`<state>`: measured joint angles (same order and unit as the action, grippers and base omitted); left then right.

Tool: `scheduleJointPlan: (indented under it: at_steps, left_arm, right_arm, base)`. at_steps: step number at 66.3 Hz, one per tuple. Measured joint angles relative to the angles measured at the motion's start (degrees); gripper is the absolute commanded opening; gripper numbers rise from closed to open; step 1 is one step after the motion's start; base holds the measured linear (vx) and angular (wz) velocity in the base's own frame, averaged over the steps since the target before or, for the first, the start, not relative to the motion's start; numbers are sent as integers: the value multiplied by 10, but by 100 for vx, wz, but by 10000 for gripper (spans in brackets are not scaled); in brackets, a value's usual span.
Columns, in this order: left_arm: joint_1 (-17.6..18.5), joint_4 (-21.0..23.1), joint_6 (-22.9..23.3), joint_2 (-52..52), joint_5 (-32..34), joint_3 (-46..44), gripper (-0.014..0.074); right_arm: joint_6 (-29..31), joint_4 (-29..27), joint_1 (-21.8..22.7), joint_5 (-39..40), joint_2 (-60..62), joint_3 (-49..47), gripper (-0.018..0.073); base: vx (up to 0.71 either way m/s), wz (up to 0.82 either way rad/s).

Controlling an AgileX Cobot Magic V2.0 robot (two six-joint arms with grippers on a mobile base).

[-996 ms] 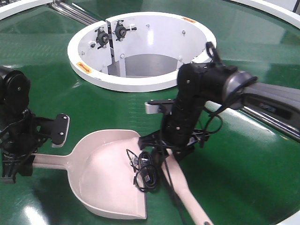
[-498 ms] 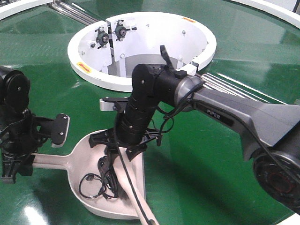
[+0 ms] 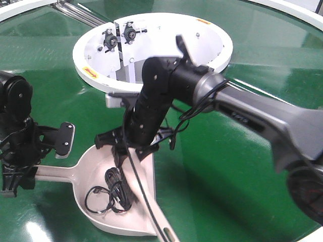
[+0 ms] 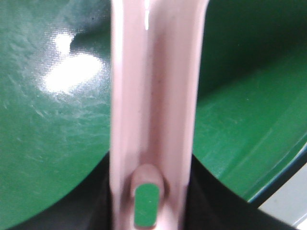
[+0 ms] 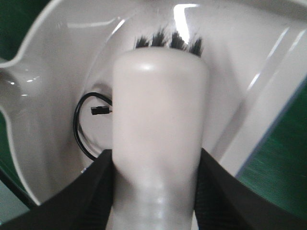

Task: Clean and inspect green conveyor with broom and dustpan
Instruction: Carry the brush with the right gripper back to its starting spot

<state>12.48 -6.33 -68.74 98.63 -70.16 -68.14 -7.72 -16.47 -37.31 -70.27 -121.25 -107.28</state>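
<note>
The pale pink dustpan (image 3: 95, 174) lies on the green conveyor (image 3: 227, 166). My left gripper (image 3: 20, 174) is shut on its straight handle (image 4: 153, 96), just above the hang hole (image 4: 146, 206). My right gripper (image 3: 132, 150) is shut on the cream broom (image 5: 158, 134) and hangs over the pan's far edge. The broom's dark bristles (image 5: 168, 42) sit inside the pan (image 5: 62, 62). Its handle end (image 3: 168, 236) pokes out at the bottom of the front view. A tangled black cable (image 3: 108, 194) lies in the pan, also seen as a cable loop (image 5: 82, 127) beside the broom head.
The white ring housing (image 3: 151, 50) stands behind the right arm at the middle back. Steel rollers (image 3: 81, 12) cross a belt seam at the top left. A white outer rim (image 3: 298, 7) curves along the top right.
The right arm has swept left with the broom, from beside the pan's mouth to over the pan. The black cable went from the pan's lip to inside it. The left arm has stayed still.
</note>
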Motion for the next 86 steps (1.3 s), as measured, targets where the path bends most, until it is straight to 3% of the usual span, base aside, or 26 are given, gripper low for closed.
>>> scheduleJointPlan:
  at_steps: [17, 39, 57, 86]
  left_arm:
    - [0, 0, 0, 0, 0, 0, -22]
    - [0, 0, 0, 0, 0, 0, -22]
    - [0, 0, 0, 0, 0, 0, -22]
    - [0, 0, 0, 0, 0, 0, -22]
  right_arm:
    - [-6, 45, 31, -3, 72, 29, -6]
    - [53, 62, 150, -4, 177, 206, -6]
    - [94, 78, 225, -3, 179, 251, -6]
    - [109, 97, 253, 3, 106, 251, -3]
  base:
    - [0, 0]
    - [0, 0]
    - [0, 0]
    - [0, 0]
